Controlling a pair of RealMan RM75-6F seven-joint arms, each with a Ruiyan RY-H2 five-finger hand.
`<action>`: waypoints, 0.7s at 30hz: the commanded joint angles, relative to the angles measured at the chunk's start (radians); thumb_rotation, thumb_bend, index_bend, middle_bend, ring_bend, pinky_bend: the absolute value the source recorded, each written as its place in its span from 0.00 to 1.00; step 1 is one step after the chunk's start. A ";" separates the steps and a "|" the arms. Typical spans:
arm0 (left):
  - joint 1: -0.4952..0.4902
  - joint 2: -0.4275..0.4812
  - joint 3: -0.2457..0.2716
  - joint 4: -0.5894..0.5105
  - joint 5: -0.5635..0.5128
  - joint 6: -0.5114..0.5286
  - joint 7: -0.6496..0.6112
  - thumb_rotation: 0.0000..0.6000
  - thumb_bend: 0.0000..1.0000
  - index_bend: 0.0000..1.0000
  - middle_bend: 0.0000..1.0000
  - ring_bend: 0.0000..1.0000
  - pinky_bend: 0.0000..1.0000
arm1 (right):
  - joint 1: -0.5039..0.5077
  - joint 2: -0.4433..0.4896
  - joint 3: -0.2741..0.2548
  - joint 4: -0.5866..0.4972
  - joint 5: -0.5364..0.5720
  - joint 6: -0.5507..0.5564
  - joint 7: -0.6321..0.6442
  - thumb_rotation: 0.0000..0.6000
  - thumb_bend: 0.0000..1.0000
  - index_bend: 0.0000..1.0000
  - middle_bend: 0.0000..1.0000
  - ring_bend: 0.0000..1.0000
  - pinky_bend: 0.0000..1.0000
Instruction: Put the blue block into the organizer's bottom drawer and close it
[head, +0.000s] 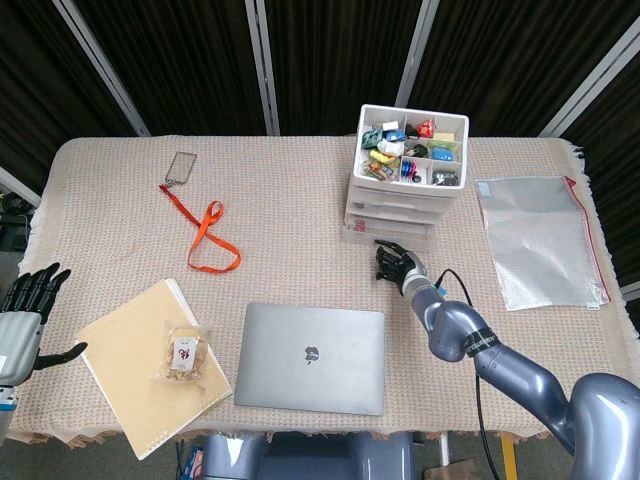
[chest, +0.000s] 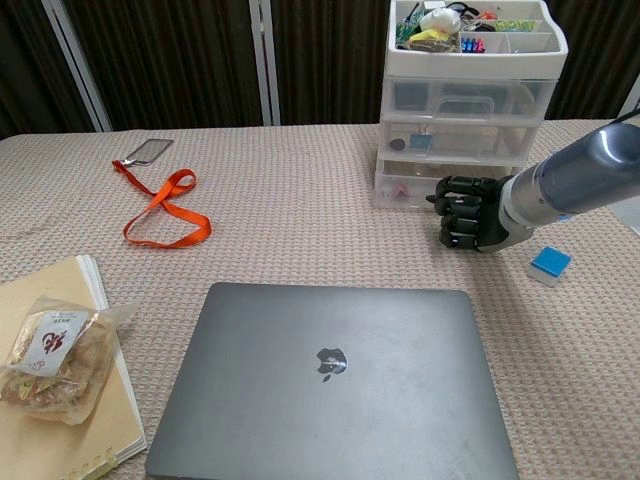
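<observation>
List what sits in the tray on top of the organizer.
The organizer's top tray is divided into compartments holding small colourful items, yellow, green, red, blue and white; individual pieces are too small to identify, and anything beneath the upper layer is covered.

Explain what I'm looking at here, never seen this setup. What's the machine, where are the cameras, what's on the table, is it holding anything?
It is a two-armed robot with humanlike hands, steered remotely by a person. One picture looks down from its head, the other looks forward from its chest.

The right hand sits at the front of the bottom drawer of a clear plastic organizer, its fingers curled. That drawer juts out past the ones above it. Whether the fingers hook its handle I cannot tell. The left hand waits at the table's edge, fingers spread, holding nothing.

The blue block meant for the drawer lies on the table beside the right arm.

Also on the table: a closed laptop, a notebook with a snack bag on it, an orange lanyard with a badge holder, and a zip pouch.
</observation>
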 joint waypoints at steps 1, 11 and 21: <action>0.001 -0.002 0.000 0.002 0.006 0.007 0.003 1.00 0.15 0.05 0.00 0.00 0.00 | -0.020 0.025 -0.005 -0.056 -0.017 0.021 0.007 1.00 0.52 0.35 0.80 0.83 0.73; 0.006 -0.007 0.003 0.009 0.016 0.019 0.002 1.00 0.15 0.06 0.00 0.00 0.00 | -0.054 0.065 -0.031 -0.170 -0.006 0.070 0.015 1.00 0.52 0.35 0.80 0.83 0.73; 0.009 -0.009 0.002 0.013 0.015 0.026 0.002 1.00 0.15 0.06 0.00 0.00 0.00 | -0.091 0.116 -0.050 -0.320 -0.101 0.111 0.011 1.00 0.43 0.32 0.79 0.79 0.73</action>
